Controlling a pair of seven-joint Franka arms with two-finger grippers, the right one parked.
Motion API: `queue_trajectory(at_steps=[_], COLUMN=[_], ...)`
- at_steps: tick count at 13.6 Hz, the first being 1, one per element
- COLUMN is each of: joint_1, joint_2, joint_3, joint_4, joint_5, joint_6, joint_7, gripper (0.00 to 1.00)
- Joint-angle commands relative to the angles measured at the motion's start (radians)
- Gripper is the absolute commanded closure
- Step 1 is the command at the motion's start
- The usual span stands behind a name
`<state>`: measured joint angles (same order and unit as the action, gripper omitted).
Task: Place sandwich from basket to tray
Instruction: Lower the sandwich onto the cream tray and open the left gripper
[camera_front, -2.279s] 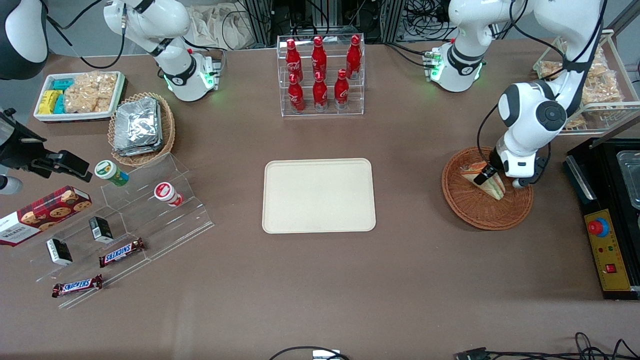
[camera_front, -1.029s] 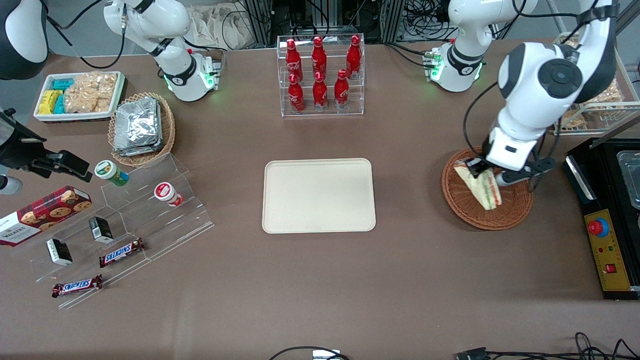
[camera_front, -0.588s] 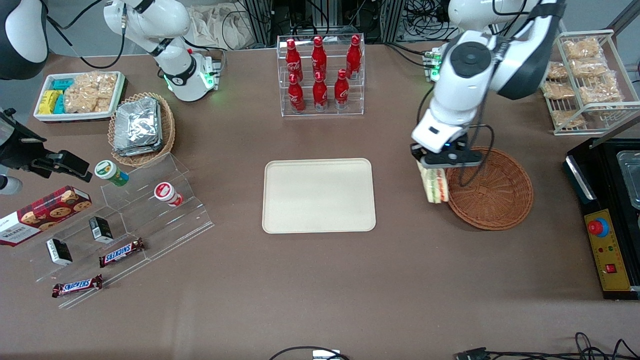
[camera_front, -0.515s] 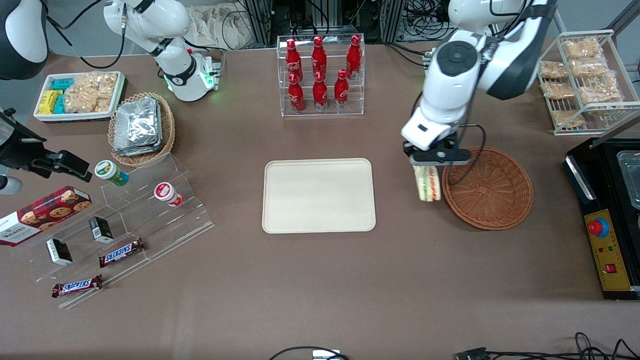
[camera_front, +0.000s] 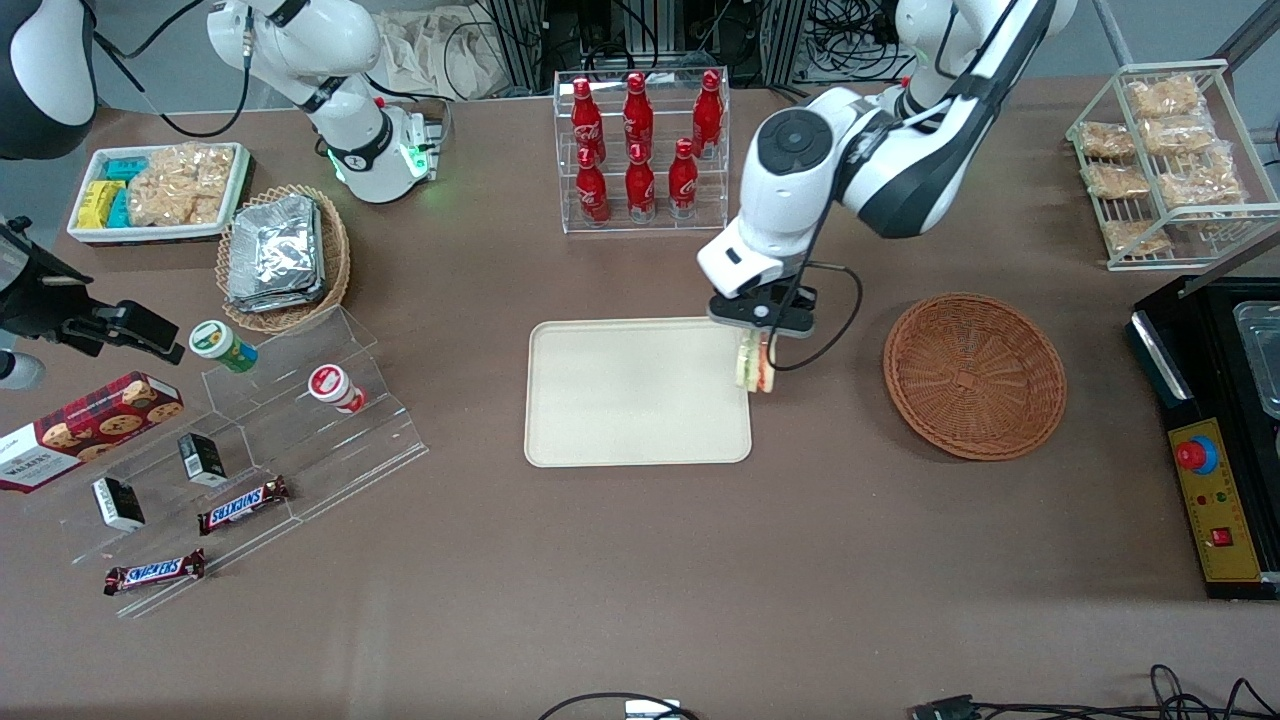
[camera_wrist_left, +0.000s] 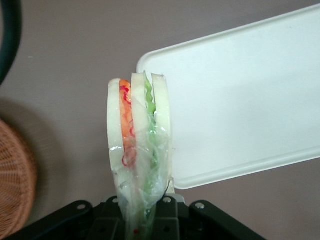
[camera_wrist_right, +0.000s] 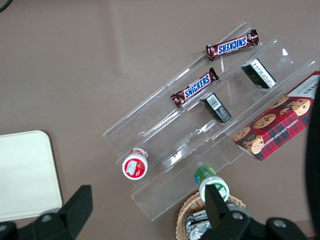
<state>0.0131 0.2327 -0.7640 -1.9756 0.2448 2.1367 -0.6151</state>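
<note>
My left gripper (camera_front: 757, 340) hangs over the edge of the cream tray (camera_front: 620, 395) nearest the basket, shut on the sandwich (camera_front: 754, 367). The sandwich (camera_wrist_left: 139, 137), a plastic-wrapped wedge with white bread and orange and green layers, points down from the gripper (camera_wrist_left: 142, 212) above the tray's rounded corner (camera_wrist_left: 165, 60), clear of its surface. The reddish-brown wicker basket (camera_front: 974, 375) sits empty toward the working arm's end of the table; its rim (camera_wrist_left: 15, 185) shows in the left wrist view.
A clear rack of red cola bottles (camera_front: 640, 150) stands farther from the front camera than the tray. Toward the parked arm's end are a tan basket of foil packets (camera_front: 280, 255) and an acrylic snack stand (camera_front: 250, 450). A black appliance (camera_front: 1215, 430) lies beside the basket.
The gripper lifted the sandwich out of the basket and carried it sideways to the tray's edge. The basket is now empty.
</note>
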Motion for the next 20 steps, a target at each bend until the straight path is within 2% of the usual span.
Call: queue_trajectory(at_steps=[1,3,9,15,16,17,18,20], joint_1=[-0.079,-0.093,-0.114,-0.113,-0.113,-0.113,-0.113,-0.113], joint_2=[0.179,0.267,0.408,0.435,0.435,0.435,0.435,0.436], joint_3=[0.0,0.0,0.006,0.011,0.012,0.02,0.023,0.025], joint_4=[0.08,0.077,0.08,0.08,0.08,0.081,0.084,0.086], joint_5=[0.135,0.226,0.323,0.33,0.33,0.329,0.329,0.33], joint_6=[-0.012,0.049,0.118,0.117,0.118,0.117,0.117,0.117], joint_7=[-0.125,-0.228,-0.336,-0.356,-0.356,-0.359,-0.364,-0.367], gripper=[1.0,1.0,1.0,1.0,0.95,0.75,0.44,0.0])
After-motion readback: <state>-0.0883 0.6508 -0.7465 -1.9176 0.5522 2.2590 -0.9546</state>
